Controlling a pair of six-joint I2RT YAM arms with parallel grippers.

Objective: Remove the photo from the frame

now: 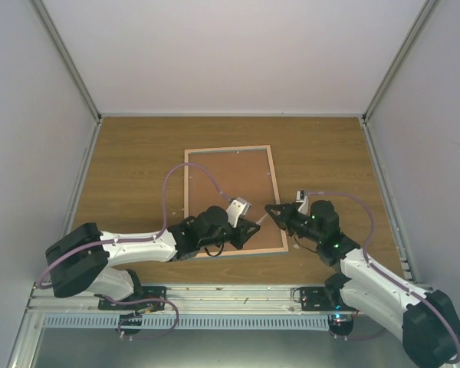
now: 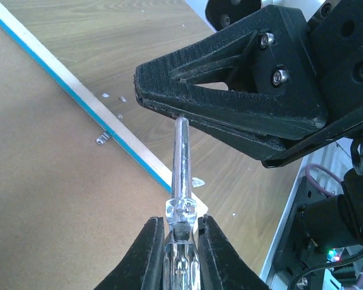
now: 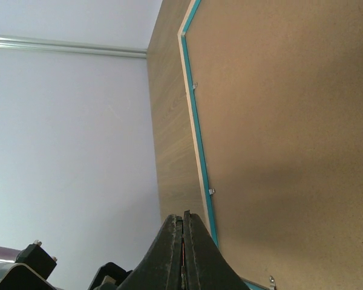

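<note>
The frame [image 1: 228,149] is lying back-up on the wooden table [image 1: 130,169], its brown panel facing the cameras (the photo is not showing from this side). The left gripper [image 2: 180,226] is hovering over the frame's near right corner and clamping a slim clear tool [image 2: 180,163], whose far end is reaching the underside of the right gripper [image 2: 140,89]. The right gripper's fingers are pressing together with nothing visible between them, just beside the frame's right edge.
</note>
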